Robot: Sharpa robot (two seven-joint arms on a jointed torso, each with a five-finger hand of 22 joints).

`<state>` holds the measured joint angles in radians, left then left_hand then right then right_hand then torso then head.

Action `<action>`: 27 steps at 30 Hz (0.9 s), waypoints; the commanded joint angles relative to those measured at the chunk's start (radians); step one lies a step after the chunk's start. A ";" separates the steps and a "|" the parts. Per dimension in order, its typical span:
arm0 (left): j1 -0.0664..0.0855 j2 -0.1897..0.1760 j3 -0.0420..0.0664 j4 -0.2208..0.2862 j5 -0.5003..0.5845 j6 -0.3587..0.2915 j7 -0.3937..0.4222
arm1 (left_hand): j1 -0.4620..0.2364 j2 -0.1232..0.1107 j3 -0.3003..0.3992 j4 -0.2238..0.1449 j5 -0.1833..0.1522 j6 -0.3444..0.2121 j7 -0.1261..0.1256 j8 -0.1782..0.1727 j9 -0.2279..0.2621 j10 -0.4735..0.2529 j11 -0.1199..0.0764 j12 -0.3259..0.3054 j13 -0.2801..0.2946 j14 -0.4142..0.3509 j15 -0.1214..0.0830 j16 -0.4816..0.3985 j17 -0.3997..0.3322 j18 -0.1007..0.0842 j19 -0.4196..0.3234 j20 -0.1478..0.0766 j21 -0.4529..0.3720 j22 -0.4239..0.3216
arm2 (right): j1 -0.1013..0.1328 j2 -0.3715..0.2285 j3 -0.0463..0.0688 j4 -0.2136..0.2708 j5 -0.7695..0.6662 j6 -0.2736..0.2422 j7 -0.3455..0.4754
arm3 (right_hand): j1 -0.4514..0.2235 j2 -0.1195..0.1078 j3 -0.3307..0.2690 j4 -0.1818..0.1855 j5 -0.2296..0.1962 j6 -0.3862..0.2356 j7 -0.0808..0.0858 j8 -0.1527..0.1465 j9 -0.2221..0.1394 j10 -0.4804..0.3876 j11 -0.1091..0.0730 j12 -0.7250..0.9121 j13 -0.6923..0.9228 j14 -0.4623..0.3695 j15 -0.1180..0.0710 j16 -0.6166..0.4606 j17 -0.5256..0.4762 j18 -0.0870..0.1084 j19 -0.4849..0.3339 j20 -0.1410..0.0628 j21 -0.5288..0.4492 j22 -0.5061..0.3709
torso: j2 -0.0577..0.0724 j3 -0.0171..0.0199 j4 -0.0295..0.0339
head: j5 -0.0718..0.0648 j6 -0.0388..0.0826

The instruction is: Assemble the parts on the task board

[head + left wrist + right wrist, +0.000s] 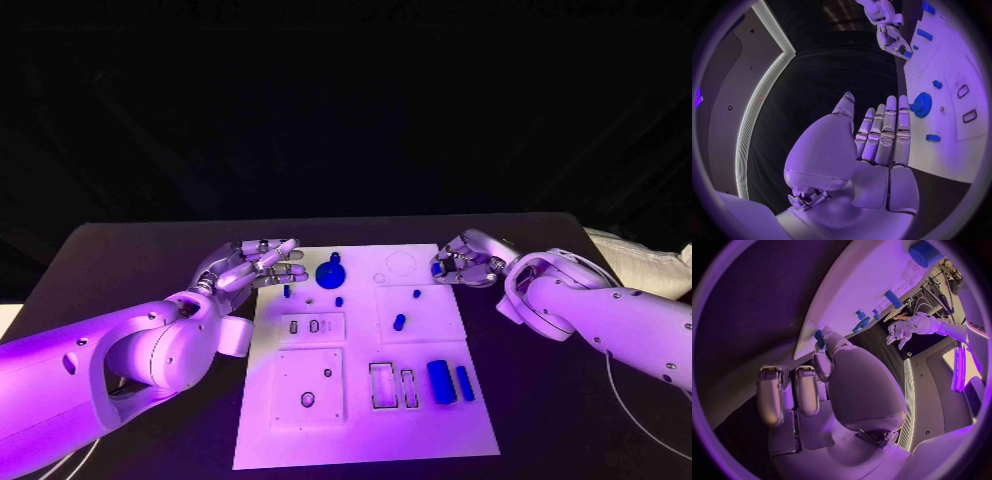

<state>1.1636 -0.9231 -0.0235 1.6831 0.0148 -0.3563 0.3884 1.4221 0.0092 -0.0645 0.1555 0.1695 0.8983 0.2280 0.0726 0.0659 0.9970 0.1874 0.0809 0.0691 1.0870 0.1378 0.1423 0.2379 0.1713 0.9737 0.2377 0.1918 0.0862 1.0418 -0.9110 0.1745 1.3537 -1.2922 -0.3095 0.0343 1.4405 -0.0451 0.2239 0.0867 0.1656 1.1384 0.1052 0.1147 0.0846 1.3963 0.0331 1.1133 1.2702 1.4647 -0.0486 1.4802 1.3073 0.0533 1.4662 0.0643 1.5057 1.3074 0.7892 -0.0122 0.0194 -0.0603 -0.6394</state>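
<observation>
- Black table fills the lower half of the head view, with darkness behind it; the white task board lies in the middle of it, reaching from the centre of the frame down to the lower edge.
- Left hand sits at the centre left of the frame, just beside the board's upper left corner. Its fingers are stretched out straight and close together, holding nothing, as the left wrist view shows.
- Right hand sits at the centre right of the frame, at the board's upper right corner. Its fingers are curled in, and a small blue part shows at its fingertips in the right wrist view; I cannot tell whether the hand grips it or only touches it.
- Round blue gear lies near the board's top edge, close to the left hand's fingertips but apart from them.
- Several small blue pegs stand scattered over the board's upper half.
- Two larger blue blocks lie side by side at the board's lower right, next to two empty rectangular slots.
</observation>
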 commanded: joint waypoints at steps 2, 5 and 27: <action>0.000 0.001 0.001 0.001 0.002 0.013 0.004 | 0.006 0.004 0.000 -0.005 -0.003 -0.009 0.016 -0.007 -0.001 -0.008 0.002 -0.003 -0.001 -0.005 -0.001 -0.006 0.001 0.010 0.001 0.006 -0.007 -0.002 | 0.000 -0.002 0.001 0.031 -0.012 -0.053 -0.028 | -0.002 0.026 0.007 0.000 -0.001 0.020 -0.015 0.003 0.014 0.021 -0.025 0.004 0.000 0.076 -0.009 0.005 0.109 -0.018 0.006 -0.007 0.005 0.116 | -0.001 -0.0006 0.0009 | 0.001 0.003; 0.000 0.001 0.000 -0.002 0.004 0.015 0.004 | 0.006 0.004 0.000 -0.005 -0.003 -0.009 0.016 -0.007 -0.001 -0.008 0.002 -0.003 -0.001 -0.005 -0.001 -0.006 0.001 0.010 0.001 0.006 -0.007 -0.002 | 0.000 -0.006 0.003 0.071 -0.012 -0.063 -0.049 | -0.006 0.026 0.009 0.001 0.000 0.017 -0.014 0.000 0.014 0.020 -0.025 0.001 -0.002 0.076 -0.009 0.004 0.107 -0.018 0.006 -0.007 0.004 0.115 | -0.002 -0.0010 0.0008 | 0.000 0.004; 0.001 0.020 -0.001 -0.069 0.026 0.015 0.008 | 0.006 0.005 0.000 -0.006 -0.004 -0.009 0.015 -0.007 -0.001 -0.008 0.002 -0.003 -0.001 -0.005 -0.001 -0.007 0.002 0.010 0.002 0.006 -0.007 -0.002 | -0.020 0.156 -0.021 0.288 -0.159 -0.055 -0.290 | -0.039 0.012 0.027 0.003 0.040 0.000 -0.006 -0.016 0.013 -0.003 -0.019 -0.064 -0.041 0.069 -0.005 -0.013 0.081 -0.016 0.001 -0.005 0.001 0.108 | -0.032 -0.0300 0.0214 | 0.023 -0.022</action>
<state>1.1637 -0.9056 -0.0248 1.6159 0.0307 -0.3556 0.3877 1.4221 0.0092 -0.0645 0.1555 0.1695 0.8983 0.2280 0.0726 0.0659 0.9970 0.1874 0.0809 0.0690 1.0870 0.1378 0.1385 0.2389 0.1712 0.9737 0.2377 0.1883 0.0855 1.0255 -0.7611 0.1541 1.6385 -1.3922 -0.3650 -0.1794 1.4116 -0.0334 0.2421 0.0882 0.2035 1.1380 0.1047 0.0946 0.0846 1.3966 0.0192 1.0504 1.2321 1.4647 -0.0485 1.4711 1.3079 0.0534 1.4661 0.0645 1.5057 1.3080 0.7621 -0.0360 0.0379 -0.0413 -0.6576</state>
